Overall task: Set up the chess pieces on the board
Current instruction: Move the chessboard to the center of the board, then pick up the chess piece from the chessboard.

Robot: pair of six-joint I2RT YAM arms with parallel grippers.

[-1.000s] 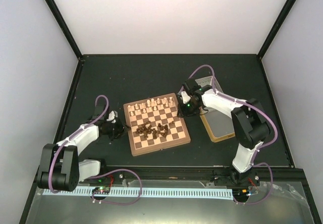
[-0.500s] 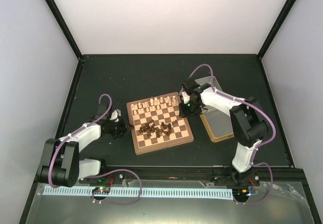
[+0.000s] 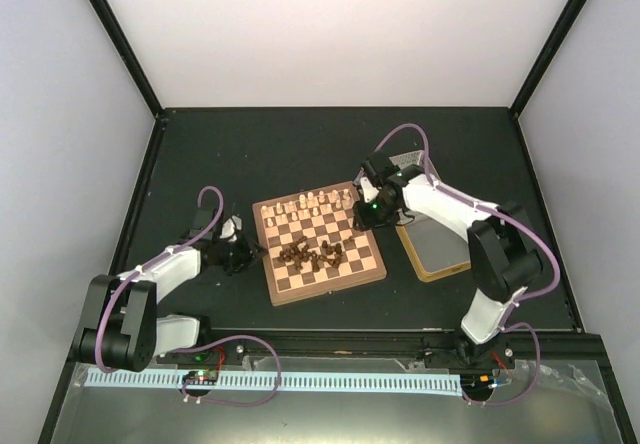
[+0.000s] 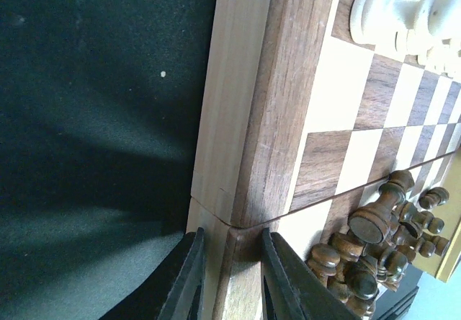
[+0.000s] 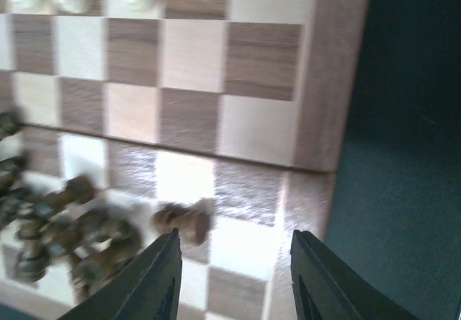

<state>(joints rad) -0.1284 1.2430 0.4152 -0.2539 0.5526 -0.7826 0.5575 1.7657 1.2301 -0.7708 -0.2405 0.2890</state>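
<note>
The board lies mid-table, turned slightly. Cream chess pieces stand along its far rows. Dark chess pieces lie heaped near its middle. My left gripper is at the board's left edge; in the left wrist view the left gripper is shut on the board's rim, with the dark heap and cream pieces beyond. My right gripper hovers over the board's right edge. In the right wrist view the right gripper is open over bare squares, with a dark piece lying just left of it.
A shallow metal tin half with a yellowish rim sits right of the board under the right arm. Another tin part lies behind it. White walls edge the dark mat.
The board has slid a little to the right, and my left gripper has moved with it at its left rim. The right gripper has shifted slightly above the board's right edge.
</note>
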